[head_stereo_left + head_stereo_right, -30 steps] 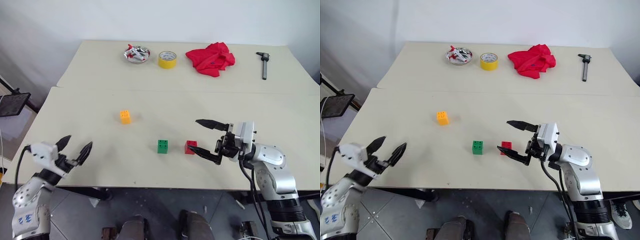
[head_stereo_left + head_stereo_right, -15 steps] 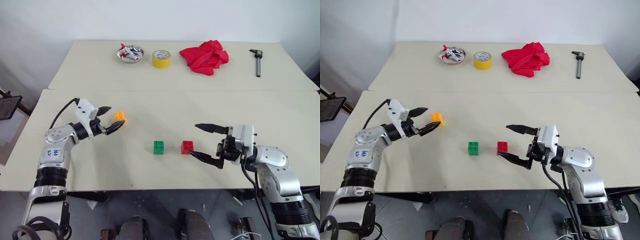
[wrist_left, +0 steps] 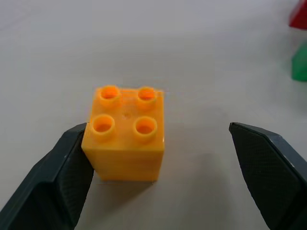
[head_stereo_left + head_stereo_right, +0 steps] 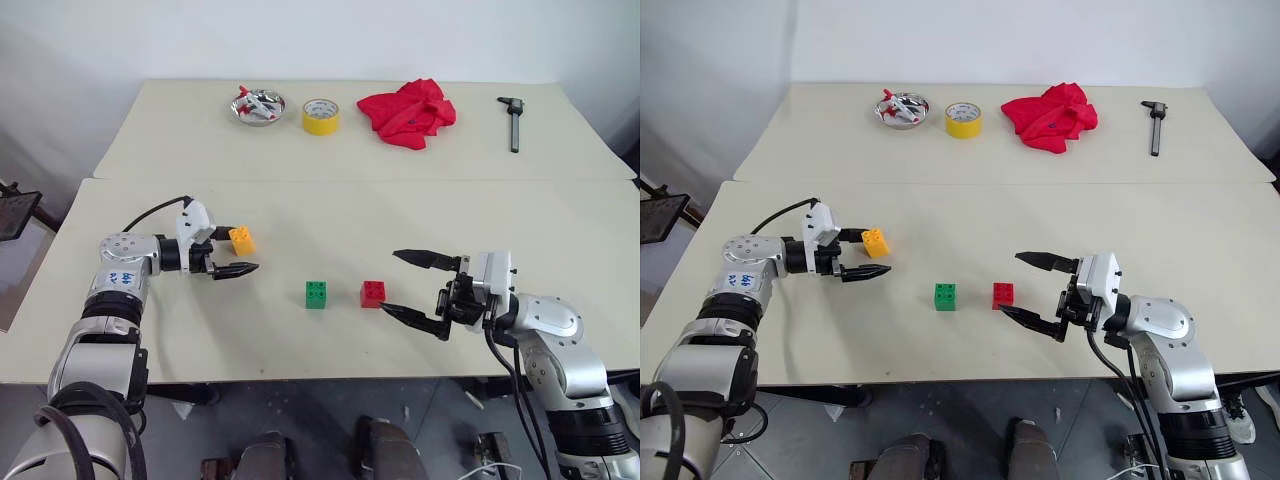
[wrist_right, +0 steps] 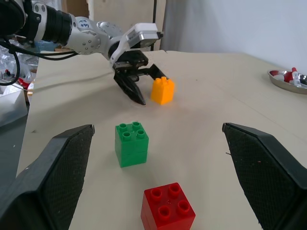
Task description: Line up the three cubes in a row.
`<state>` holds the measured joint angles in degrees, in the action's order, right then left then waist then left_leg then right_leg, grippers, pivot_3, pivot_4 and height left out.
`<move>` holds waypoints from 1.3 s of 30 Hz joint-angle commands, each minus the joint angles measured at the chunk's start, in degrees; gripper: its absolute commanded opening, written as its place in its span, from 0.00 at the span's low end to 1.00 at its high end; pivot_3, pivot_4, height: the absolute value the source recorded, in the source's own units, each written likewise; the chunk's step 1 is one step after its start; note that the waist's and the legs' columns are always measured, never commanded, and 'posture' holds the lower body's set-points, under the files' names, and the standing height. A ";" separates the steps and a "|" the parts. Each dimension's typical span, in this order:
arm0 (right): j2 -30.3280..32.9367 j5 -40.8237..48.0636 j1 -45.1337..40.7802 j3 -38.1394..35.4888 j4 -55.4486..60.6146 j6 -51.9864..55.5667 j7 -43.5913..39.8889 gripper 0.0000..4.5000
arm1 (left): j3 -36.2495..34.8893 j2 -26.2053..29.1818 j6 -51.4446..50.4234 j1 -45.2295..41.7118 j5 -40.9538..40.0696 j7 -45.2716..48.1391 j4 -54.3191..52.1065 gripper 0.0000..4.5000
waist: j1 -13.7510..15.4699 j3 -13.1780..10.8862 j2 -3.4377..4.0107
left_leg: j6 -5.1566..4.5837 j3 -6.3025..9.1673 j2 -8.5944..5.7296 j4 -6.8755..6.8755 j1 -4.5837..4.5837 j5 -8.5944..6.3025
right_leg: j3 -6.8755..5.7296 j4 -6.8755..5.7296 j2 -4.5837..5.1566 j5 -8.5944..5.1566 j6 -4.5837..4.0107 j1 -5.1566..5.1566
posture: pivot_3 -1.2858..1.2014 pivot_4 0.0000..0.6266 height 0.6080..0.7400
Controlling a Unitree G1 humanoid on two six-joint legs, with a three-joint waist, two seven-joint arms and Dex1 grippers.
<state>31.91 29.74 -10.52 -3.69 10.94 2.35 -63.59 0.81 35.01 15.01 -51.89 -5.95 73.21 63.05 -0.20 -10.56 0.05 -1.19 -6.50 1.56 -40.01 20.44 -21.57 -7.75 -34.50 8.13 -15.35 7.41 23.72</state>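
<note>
The left tool [image 4: 235, 251] stands open around the orange cube [image 4: 241, 239]; one finger [image 3: 67, 177] touches it. The right tool [image 4: 416, 288] is open and empty beside the red cube [image 4: 373, 293].

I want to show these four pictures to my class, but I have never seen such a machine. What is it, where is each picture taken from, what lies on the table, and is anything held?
It is a robot with two arms, each ending in two black fingers. The two wide pictures come from cameras in its head, looking down over the table. The two close-ups come from a camera on each wrist, looking along that arm's fingers.

Near the robot lie three studded toy blocks: the orange cube, the green cube and the red cube. At the far edge lie a small metal dish, a yellow tape roll, a red cloth and a dark tool.

Nothing is held. The left gripper is open around the orange cube, one finger at its side. The right gripper is open beside the red cube.
</note>
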 commanded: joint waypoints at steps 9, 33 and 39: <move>-0.06 0.41 1.23 -0.21 2.98 -0.38 1.46 1.00 | -2.44 0.48 2.33 -1.42 -0.77 3.31 1.22 0.33 | 0.07 -0.01 -0.01 | -0.01 0.02 0.01 -0.08 0.02 0.00 | 0.02 -0.02 0.01 0.00 0.00 -0.01 | 0.52 0.24 1.00; 6.05 1.54 3.23 -0.93 0.64 1.98 -6.09 1.00 | 2.10 -0.39 -2.10 10.45 -2.97 10.03 -23.09 0.67 | 0.23 0.00 -0.01 | -0.01 0.05 0.04 -0.17 0.01 0.00 | 0.04 -0.07 0.01 0.00 0.00 -0.03 | 0.52 0.24 1.00; 7.06 2.09 1.89 -1.76 -0.68 1.84 -7.74 1.00 | -3.52 4.77 -8.94 16.53 -9.49 10.97 -32.69 0.80 | 0.03 0.00 -0.01 | -0.01 0.07 0.06 -0.18 0.02 -0.01 | 0.04 -0.10 0.01 0.00 0.00 -0.02 | 0.52 0.24 1.00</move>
<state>37.88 30.80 -8.18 -3.69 10.52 4.96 -70.11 0.44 37.43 8.29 -37.53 -12.02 83.77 34.48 -0.17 -10.56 0.05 -1.20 -6.44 1.63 -40.17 20.43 -21.58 -7.70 -34.62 8.15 -15.35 7.41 23.71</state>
